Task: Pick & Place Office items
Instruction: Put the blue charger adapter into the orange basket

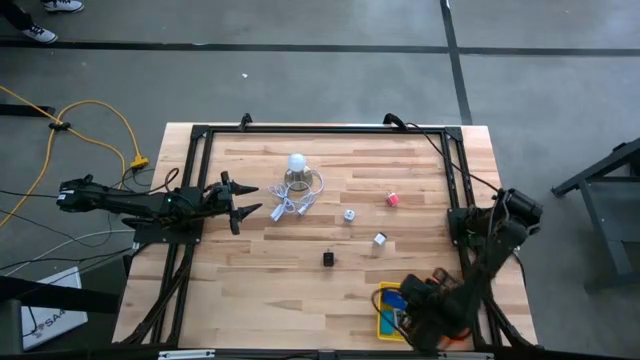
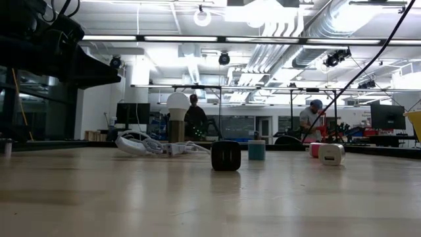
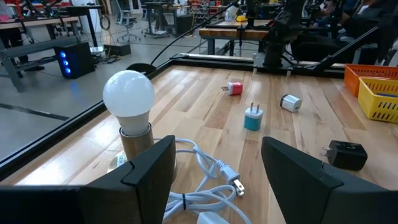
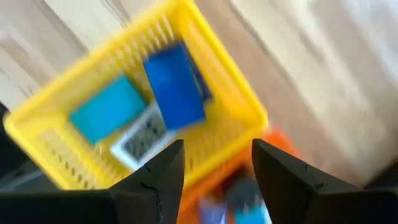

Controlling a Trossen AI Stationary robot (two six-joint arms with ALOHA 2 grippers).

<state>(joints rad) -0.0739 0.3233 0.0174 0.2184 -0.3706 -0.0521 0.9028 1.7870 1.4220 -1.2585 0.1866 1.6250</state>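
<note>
The right end effector (image 4: pixel 214 165), fingers apart and empty, hangs over the yellow mesh tray (image 4: pixel 242 93), its blue block (image 4: pixel 177 87) blurred; overhead, the arm hides it. The left end effector (image 3: pixel 217 168) gapes beside the white bulb (image 3: pixel 129 94); the black plug cube (image 1: pixel 328 259) sits mid-worktop.

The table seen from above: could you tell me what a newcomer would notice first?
The white light bulb with its looped white cord stands out, right before the open left gripper. Small chargers lie scattered mid-table: pink, blue-white, white, black. The open right gripper hangs over the yellow tray.
</note>
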